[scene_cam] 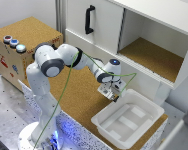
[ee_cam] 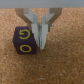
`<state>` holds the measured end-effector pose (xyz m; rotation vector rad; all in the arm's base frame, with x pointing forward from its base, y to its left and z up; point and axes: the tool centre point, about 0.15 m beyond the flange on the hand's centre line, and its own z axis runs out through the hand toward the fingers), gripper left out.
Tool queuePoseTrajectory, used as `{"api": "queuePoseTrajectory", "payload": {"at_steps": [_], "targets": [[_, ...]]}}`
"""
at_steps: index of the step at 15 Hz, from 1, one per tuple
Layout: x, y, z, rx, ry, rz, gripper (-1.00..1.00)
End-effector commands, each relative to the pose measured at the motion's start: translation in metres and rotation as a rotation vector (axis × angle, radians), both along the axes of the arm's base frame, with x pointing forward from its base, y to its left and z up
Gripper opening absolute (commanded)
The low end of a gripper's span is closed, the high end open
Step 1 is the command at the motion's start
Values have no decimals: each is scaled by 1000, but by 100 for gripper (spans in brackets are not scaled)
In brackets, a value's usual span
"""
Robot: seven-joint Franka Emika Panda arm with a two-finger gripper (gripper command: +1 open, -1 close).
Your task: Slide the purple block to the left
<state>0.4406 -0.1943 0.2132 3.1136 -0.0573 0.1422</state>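
Note:
The purple block, marked with yellow letters, lies on the cork table top in the wrist view. My gripper stands down at the table with its fingers close together and empty, right beside one side of the block and touching or nearly touching it. In the exterior view my gripper is low over the cork surface, just off the corner of the white tray. The block is hidden behind the gripper there.
A white plastic tray sits close to the gripper on the exterior view's right. A white cabinet with a black handle and an open cork-floored compartment stands behind. A cork box with buttons is at the left.

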Motion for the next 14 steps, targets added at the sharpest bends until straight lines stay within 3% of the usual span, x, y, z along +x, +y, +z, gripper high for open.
{"api": "queuePoseTrajectory", "payload": {"at_steps": [1,4,9,14], "targets": [[16,31,-3,22,33,-21,-100],[11,45,-8,15,58,-25,-100],[19,72,1,21,34,-49,-100],[18,95,-3,12,55,-43,-100]]}}
